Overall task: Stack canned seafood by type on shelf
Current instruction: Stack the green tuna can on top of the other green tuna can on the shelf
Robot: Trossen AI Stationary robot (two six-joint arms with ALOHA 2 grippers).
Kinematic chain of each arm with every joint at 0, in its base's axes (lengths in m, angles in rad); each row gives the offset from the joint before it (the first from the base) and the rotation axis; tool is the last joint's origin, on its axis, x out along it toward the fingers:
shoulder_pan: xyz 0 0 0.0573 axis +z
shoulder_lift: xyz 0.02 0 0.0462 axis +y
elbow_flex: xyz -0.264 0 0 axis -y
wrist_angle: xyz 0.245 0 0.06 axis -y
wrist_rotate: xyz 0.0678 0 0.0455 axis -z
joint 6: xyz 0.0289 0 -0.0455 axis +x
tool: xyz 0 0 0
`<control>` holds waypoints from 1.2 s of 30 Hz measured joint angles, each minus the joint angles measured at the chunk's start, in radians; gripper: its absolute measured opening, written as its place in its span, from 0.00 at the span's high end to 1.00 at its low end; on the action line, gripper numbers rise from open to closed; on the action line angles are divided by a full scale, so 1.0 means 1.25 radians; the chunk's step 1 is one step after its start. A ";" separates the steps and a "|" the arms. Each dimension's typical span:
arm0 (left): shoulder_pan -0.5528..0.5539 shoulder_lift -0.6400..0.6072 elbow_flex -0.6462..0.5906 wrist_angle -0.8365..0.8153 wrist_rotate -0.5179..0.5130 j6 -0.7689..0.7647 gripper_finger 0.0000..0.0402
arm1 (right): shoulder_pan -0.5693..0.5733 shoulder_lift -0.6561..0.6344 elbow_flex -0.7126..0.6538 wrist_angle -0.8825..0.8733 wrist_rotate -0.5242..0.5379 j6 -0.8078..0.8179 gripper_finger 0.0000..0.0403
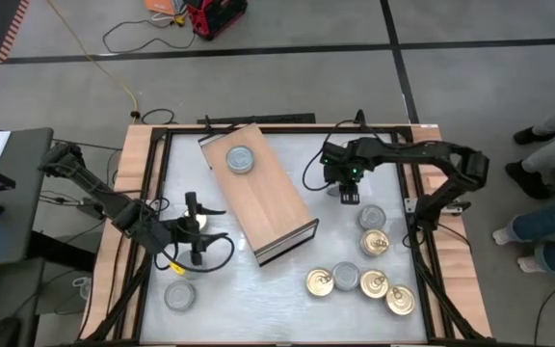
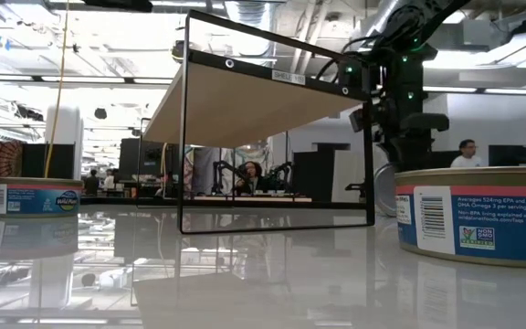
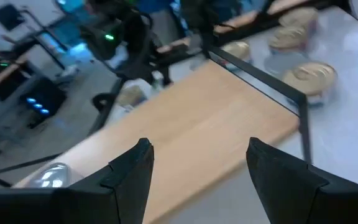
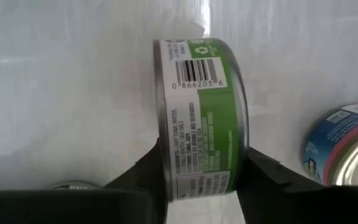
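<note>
The shelf [image 1: 258,198], a long light-wood board, lies slantwise on the white table, its dark-framed open end [image 2: 277,146] toward the near side. One silver-topped tin [image 1: 240,159] stands on the shelf's far end. Right of the shelf, my right gripper [image 1: 347,193] points down, shut on a green-labelled tin [image 4: 201,118]. My left gripper [image 3: 197,180] hovers open at the shelf's left side, nothing between its fingers. Several gold-topped and silver-topped tins [image 1: 359,281] stand on the table near the right front. One silver-topped tin [image 1: 179,295] sits at the left front. My right gripper pinches the green-labelled tin between its two fingers [image 4: 263,177], one on each flat end, the label's lower part [image 4: 204,174] between them. The fingers come from above, pointing down. The tin stands on edge, its round wall toward the camera; whether it touches the table I cannot tell.
A blue-labelled tin [image 4: 347,146] lies close beside the held one. In the low view, blue-labelled tins stand at the near right [image 2: 478,215] and left [image 2: 39,196]. The table's wooden frame [image 1: 143,193] borders the work area. People stand beyond the right edge [image 1: 552,183].
</note>
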 joint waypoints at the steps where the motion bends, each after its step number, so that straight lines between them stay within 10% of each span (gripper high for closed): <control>1: 0.000 -0.002 0.000 0.016 -0.014 0.008 0.39 | -0.001 -0.006 0.000 -0.001 0.000 -0.001 0.60; 12: 0.109 -0.002 0.000 0.163 -0.118 0.401 0.39 | -0.066 -0.156 0.056 0.001 -0.012 -0.003 0.60; 36: 0.233 0.109 0.000 0.394 0.044 1.299 0.25 | -0.048 0.006 0.382 0.282 -0.637 0.507 0.58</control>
